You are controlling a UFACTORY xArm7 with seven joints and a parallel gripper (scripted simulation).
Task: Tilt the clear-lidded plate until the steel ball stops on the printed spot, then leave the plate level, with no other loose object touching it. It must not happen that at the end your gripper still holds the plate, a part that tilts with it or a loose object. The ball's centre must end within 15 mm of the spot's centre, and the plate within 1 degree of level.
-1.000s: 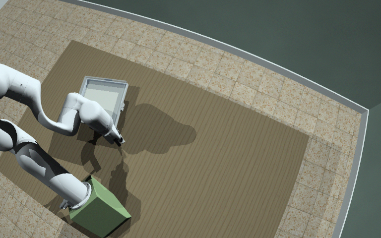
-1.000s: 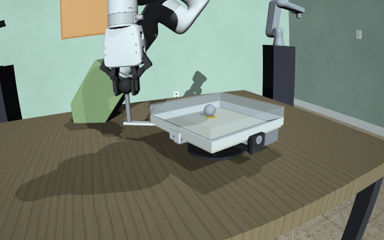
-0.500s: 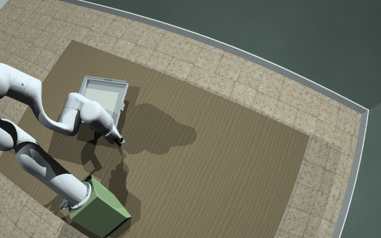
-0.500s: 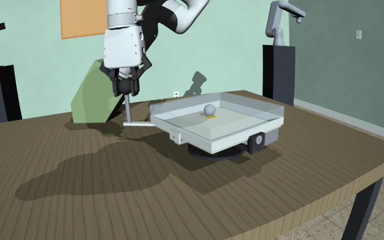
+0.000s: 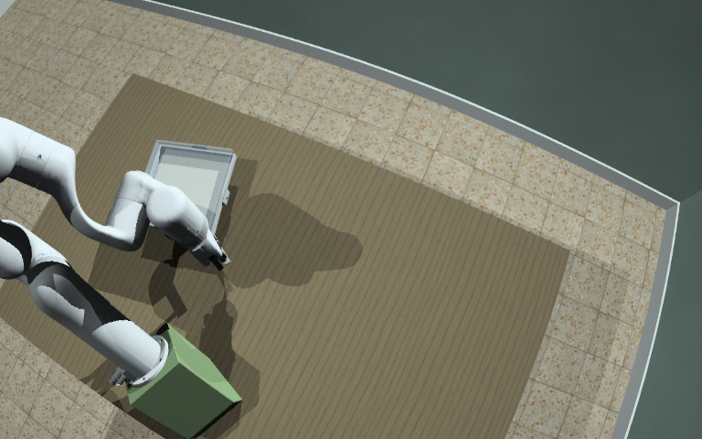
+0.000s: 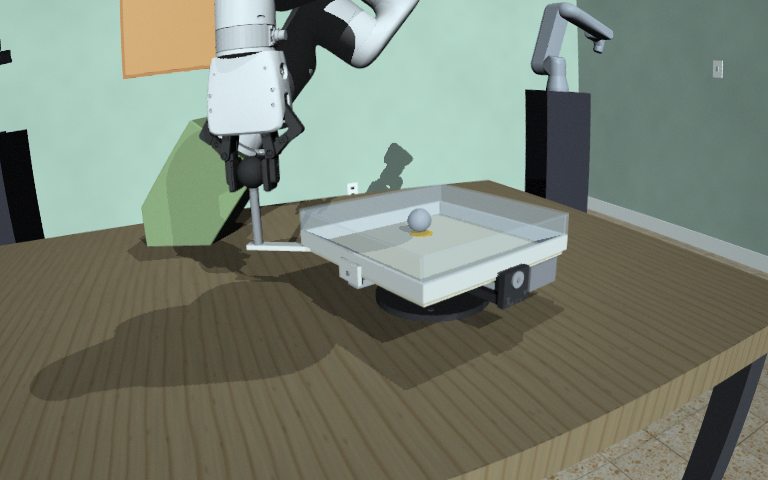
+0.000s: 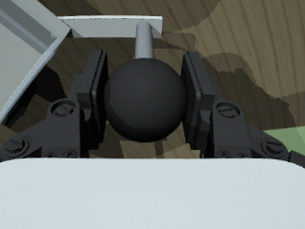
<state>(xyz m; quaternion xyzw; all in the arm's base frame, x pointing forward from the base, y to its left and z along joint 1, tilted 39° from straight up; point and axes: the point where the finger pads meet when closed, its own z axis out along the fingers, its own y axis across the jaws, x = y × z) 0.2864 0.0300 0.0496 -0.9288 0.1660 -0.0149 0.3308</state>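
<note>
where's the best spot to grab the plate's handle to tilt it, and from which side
Grip the black knob topping the upright stem on the flat tab beside the plate, coming straight down from above. The knob is round and stands free above the table, so the fingers fit on opposite sides. The gripper is shut on it this way.
</note>
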